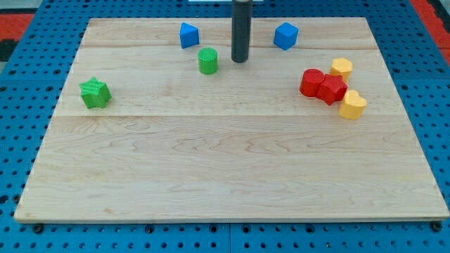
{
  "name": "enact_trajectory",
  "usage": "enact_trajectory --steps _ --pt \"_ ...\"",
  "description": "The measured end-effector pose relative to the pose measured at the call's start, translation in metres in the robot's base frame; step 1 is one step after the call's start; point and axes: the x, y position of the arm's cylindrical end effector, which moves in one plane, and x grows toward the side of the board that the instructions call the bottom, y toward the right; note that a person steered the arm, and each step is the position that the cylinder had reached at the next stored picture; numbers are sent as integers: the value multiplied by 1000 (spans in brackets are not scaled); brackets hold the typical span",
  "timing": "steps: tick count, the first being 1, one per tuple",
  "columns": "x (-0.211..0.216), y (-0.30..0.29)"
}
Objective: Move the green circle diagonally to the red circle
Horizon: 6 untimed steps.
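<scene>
The green circle (207,61) is sitting near the view's top of the wooden board (225,176), a short ribbed-looking cylinder, and the rod's tip (240,60) is resting just beside it on the view's right, with a clear gap showing between them. No pincer on this arm at all, just a plain dark rod, so it isn't grasping anything. The red circle (311,82) is lying well off to the view's right, touching a second red block (332,89), shape hard to call; a yellow block (342,67) is sitting just above that pair and another yellow block (353,105) is pressing in at the lower right, so it's a tight little cluster. Two blue blocks are flanking the rod along the top, the left blue block (188,35) and the right blue block (285,35), both angular. A green star (95,93) is sitting alone at the view's left. The board is pale with visible grain, lying on a blue pegboard (21,140) full of holes. No readable writing anywhere.
</scene>
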Motion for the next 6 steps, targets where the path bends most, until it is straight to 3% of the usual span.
enact_trajectory --steps 2,3,4,5,6 --pt "69 -195" --pt "121 -83" --pt "202 36" --pt "212 172" --pt "256 114"
